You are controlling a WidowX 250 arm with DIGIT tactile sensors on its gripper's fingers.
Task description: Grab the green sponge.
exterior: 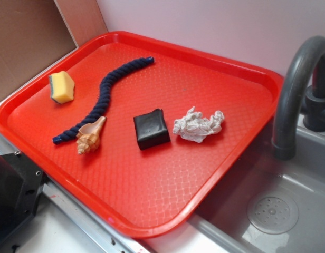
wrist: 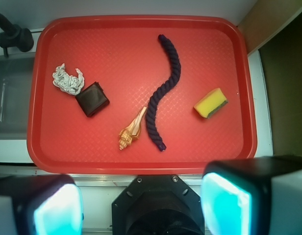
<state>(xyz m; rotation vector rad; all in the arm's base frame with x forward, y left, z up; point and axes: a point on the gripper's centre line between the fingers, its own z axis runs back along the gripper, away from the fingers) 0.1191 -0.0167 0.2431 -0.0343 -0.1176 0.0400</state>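
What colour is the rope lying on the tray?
Dark navy blue. The rope shows its colour best in the exterior view; from the wrist it looks nearly purple-black.

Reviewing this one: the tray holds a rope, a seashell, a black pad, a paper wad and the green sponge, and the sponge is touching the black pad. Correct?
Not quite. The green sponge lies alone near the middle of a tray side, apart from the black pad, with the rope between them. The paper wad is what sits beside the pad. The wrist view shows it best. The rest holds, seashell included.

bright even overhead light, soft short shadows; wrist view's near gripper fingers (wrist: 224,205) blurred.
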